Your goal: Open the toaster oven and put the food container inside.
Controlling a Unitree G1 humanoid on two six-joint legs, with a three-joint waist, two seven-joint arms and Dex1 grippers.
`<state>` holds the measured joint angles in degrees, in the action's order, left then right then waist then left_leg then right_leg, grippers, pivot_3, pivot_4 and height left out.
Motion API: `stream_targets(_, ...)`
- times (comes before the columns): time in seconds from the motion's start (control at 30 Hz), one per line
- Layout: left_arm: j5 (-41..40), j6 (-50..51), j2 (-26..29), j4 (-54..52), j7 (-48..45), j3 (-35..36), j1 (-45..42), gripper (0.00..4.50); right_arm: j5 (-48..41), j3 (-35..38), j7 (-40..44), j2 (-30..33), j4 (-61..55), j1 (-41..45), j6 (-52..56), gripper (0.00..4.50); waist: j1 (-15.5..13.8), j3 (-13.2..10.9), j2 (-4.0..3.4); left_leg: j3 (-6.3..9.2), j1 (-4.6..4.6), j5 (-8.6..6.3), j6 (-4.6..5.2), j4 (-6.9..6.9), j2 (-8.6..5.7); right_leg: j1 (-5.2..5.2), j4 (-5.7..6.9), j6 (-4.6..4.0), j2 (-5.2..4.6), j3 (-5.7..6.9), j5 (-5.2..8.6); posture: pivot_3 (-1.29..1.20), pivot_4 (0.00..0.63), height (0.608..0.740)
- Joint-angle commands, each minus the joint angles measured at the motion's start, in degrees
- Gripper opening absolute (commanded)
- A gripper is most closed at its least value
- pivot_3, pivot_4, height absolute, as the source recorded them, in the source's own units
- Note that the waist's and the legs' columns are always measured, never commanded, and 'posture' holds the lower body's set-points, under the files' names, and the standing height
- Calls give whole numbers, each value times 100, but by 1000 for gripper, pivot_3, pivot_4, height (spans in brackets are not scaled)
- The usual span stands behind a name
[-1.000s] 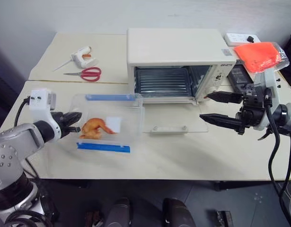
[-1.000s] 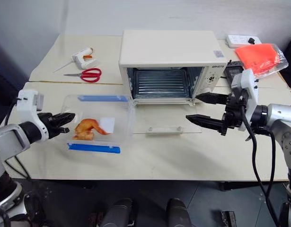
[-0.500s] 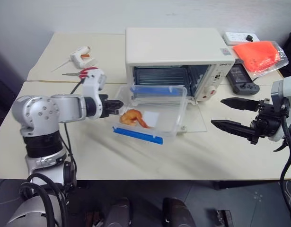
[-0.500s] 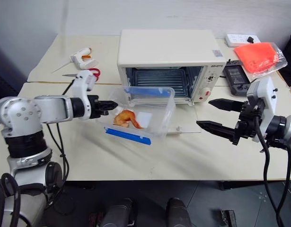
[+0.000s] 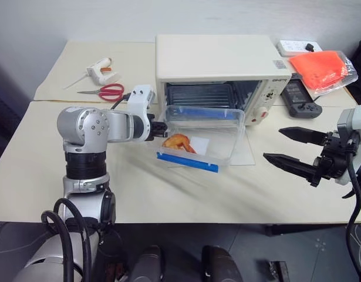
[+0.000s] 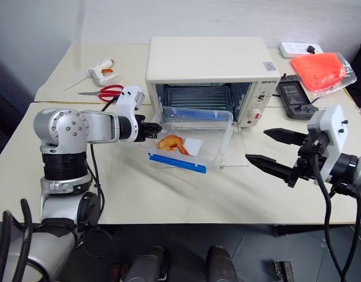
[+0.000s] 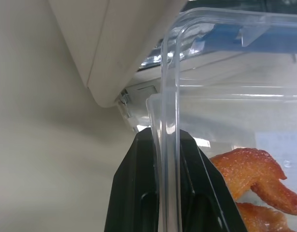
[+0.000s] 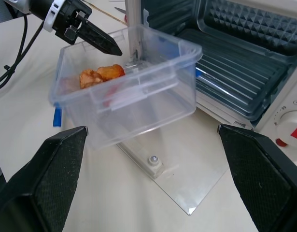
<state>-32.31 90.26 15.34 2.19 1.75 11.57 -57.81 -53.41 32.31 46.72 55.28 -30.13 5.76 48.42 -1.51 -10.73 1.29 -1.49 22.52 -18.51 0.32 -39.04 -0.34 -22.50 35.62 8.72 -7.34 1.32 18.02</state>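
The toaster oven (image 5: 218,73) stands at the far middle of the bench (image 5: 139,194), its glass door (image 8: 172,181) folded down flat onto the benchtop in front of it and the ribbed interior open to view. The left pincer (image 6: 152,127) is clamped on the rim of the food container (image 5: 201,138): in the left wrist view its black fingers (image 7: 131,193) press from both sides onto the clear plastic wall at one short end. The container hangs tilted above the lowered door, just in front of the oven mouth, its far edge close to the opening, though whether it touches the oven cannot be told. Inside it lie orange-brown food (image 5: 178,142) and a white piece (image 5: 199,144); blue clip strips run along its near and far long sides. The right pincer (image 5: 297,151) hovers to the right of the oven door, near the bench's right end, with its two fingers spread wide apart and nothing between them. On the far left of the bench lie red-handled scissors (image 5: 107,91) and a white glue gun (image 5: 100,69). To the right of the oven sit a dark handheld device (image 5: 299,97), an orange packet (image 5: 321,67) and a white power strip (image 5: 297,47).
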Motion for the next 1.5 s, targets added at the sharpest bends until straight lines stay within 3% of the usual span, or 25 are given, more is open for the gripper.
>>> stream_targets(0.03, 235, -135, -211, -92, 67, 246, -129, 1034, -61, 353, -81, -6, -132, -35, -137, 4500, -7, 0, 0, 0, 0, 1, 1, -1, 0, 1, 0, 0, -1, 0, 0, 0, 150, 740)
stream_targets(0.3, 156, -114, -132, -480, -483, 352, -161, 3447, 7, 415, -68, 71, -151, -255, -192, 4500, -2, 0, 0, 0, -2, 1, 2, -3, 0, 3, 1, 2, 0, 0, -1, 0, 150, 740)
stream_targets(0.57, -280, -397, 167, -917, -1281, 982, -266, 3447, 78, 574, 29, 143, -81, -427, -227, 4500, 6, 0, 0, 0, -3, 2, 0, -2, 2, 2, 1, 2, 0, -1, -1, 0, 150, 740)
stream_targets(0.7, -817, -859, 683, -1036, -2253, 1189, -124, 3447, -62, 644, 9, 172, -146, -396, -111, 4500, 9, 0, 0, 1, -1, 2, 0, -3, 2, 3, 1, 2, 1, 0, -1, 0, 150, 740)
stream_targets(0.73, -1007, -1034, 877, -1072, -2654, 1223, -27, 3273, -171, 684, 2, 179, -177, -382, -48, 4500, 15, 0, 0, 1, -2, 2, 0, -1, 2, 2, 1, 2, 1, 0, -1, 0, 150, 740)
stream_targets(0.83, -1399, -1537, 1631, -1200, -3977, 1004, 442, 2567, -690, 831, -44, 185, -368, -354, 169, 3846, 57, 0, -5, -3, -8, 2, -1, 7, 4, 1, 0, 1, 3, -2, -1, 0, 150, 740)
stream_targets(0.97, -1754, -1920, 2546, -1234, -5617, 475, 1098, 1326, -1522, 886, -377, 61, -842, -507, 422, 2493, 63, -2, -8, -5, -12, 2, -2, 6, 10, 6, 0, -2, 6, -3, 1, 0, 150, 740)
stream_targets(1.1, -1497, -2695, 3445, -1442, -7081, -454, 1706, 94, -2049, 429, -1039, -211, -1515, -849, 382, 1106, 27, -2, -7, 0, -12, 2, 0, 5, 21, 8, -10, -6, -1, -5, 3, 0, 150, 740)
stream_targets(1.2, -1025, -3514, 3949, -1447, -7885, -1083, 2029, 0, -2024, 5, -1485, -325, -1754, -1003, 321, 121, 19, -2, -8, -2, -12, 1, 11, 6, 13, 7, -20, -9, -15, -10, 5, 0, 150, 740)
stream_targets(1.3, -284, -4422, 3974, -1083, -8066, -1682, 2072, 0, -1498, -711, -1745, -390, -1923, -1093, 273, 121, 11, -2, -8, -6, -12, 0, 18, 7, 13, 9, -31, -10, -20, -11, 5, 0, 150, 740)
stream_targets(1.5, 446, -5198, 3374, -257, -8004, -2253, 1719, 0, -101, -2203, -1869, -706, -1533, -823, -109, 121, 20, -2, -8, -8, -5, -4, 32, 5, 12, 2, -24, -10, -17, -12, 5, 0, 150, 740)
